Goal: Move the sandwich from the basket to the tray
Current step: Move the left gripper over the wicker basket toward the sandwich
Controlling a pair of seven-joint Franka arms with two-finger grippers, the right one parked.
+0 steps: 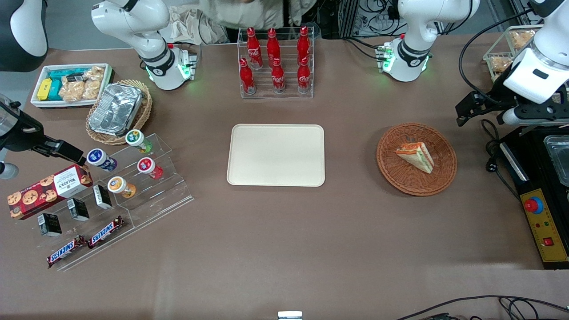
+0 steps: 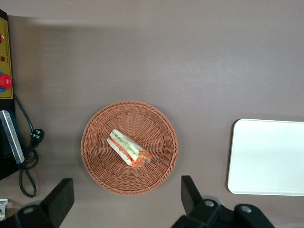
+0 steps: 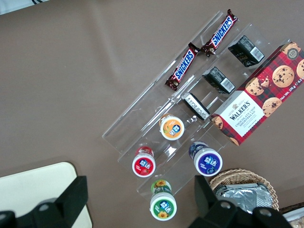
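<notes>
The sandwich (image 1: 417,155) (image 2: 128,148), a white-bread wedge with orange and green layers, lies on its side in the round reddish-brown wicker basket (image 1: 391,173) (image 2: 97,168). The cream tray (image 1: 275,154) (image 2: 268,156) lies flat and bare beside the basket, toward the parked arm's end of the table. My gripper (image 1: 464,113) (image 2: 124,197) hangs high above the table near the working arm's end, beside the basket and apart from it. Its black fingers (image 2: 190,192) are spread wide, open, with nothing between them.
A rack of red cola bottles (image 1: 275,62) stands farther from the front camera than the tray. A yellow control box with a red button (image 1: 544,226) and a black cable (image 1: 491,153) lie beside the basket. An acrylic stand with cups and snack bars (image 1: 124,186) sits toward the parked arm's end.
</notes>
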